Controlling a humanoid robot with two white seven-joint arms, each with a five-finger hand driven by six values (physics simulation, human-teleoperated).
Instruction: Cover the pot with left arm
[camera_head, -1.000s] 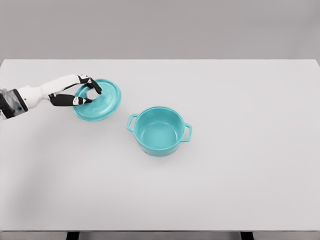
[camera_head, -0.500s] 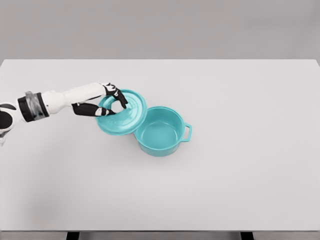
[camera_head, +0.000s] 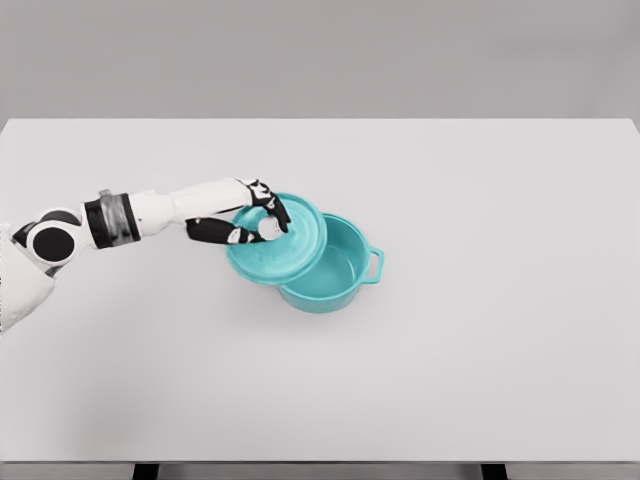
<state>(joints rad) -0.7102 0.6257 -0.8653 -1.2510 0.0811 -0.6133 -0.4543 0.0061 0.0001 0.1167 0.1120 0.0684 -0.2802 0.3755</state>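
White rectangular surface (camera_head: 480, 360) spans nearly the full view. Plain grey wall (camera_head: 320, 55) behind. Two dark legs (camera_head: 146, 471) show below front edge. Lighting even, diffuse.

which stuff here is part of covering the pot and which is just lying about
Part of the job:
- teal lid, gripped by the left hand
- teal pot, partly under the lid, right side uncovered

Just there:
- white table, the only other thing in view; nothing loose lies on it

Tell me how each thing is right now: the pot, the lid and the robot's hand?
pot: upright on the table, partly covered, right side open.
lid: tilted, held over the pot's left part, not seated.
left hand: shut on the lid's knob.
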